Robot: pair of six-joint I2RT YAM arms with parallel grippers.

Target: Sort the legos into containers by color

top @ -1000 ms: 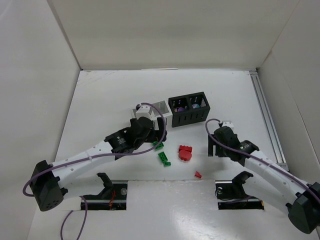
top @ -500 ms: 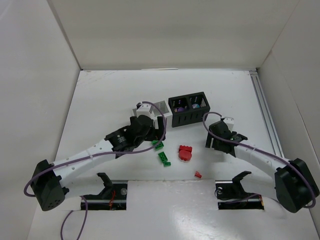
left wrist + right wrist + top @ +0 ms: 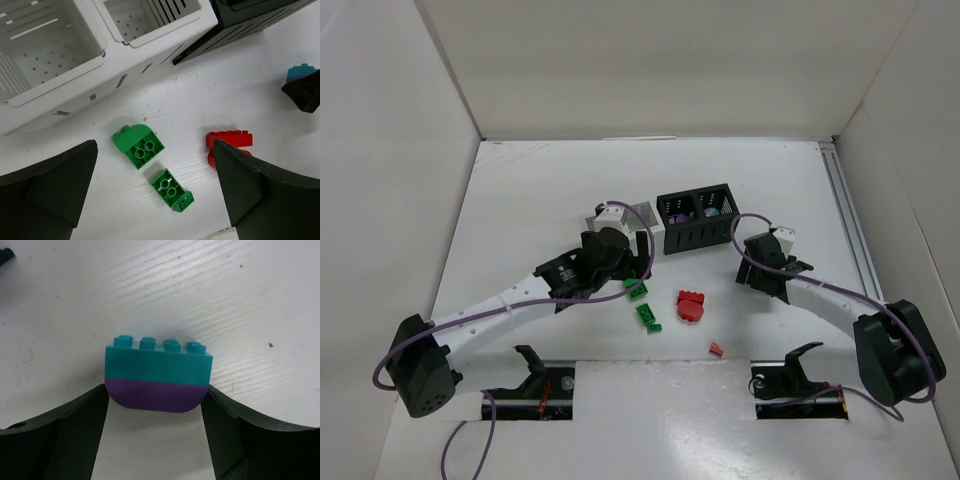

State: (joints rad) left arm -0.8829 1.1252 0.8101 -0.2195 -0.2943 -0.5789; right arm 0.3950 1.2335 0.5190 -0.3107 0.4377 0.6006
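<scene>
In the right wrist view a teal lego (image 3: 159, 365) sits on top of a purple lego (image 3: 155, 399). My right gripper (image 3: 156, 390) (image 3: 749, 274) is closing on the purple one, a finger against each end. My left gripper (image 3: 155, 150) (image 3: 638, 258) hangs open above two green legos (image 3: 138, 145) (image 3: 171, 189), touching neither. A red lego stack (image 3: 690, 305) (image 3: 229, 138) lies right of them, and a small red piece (image 3: 716, 349) nearer the front. The black container (image 3: 698, 234) holds purple and teal pieces (image 3: 676, 217). The white container (image 3: 107, 47) shows bare cells.
The left arm's forearm and cable (image 3: 610, 215) cover part of the white container (image 3: 640, 213) from above. A metal rail (image 3: 850, 230) runs along the table's right side. White walls enclose the table on three sides.
My right arm has swung back and toward the black container, and its fingers have narrowed onto the teal-and-purple stack. The left arm has barely shifted, jaws unchanged.
</scene>
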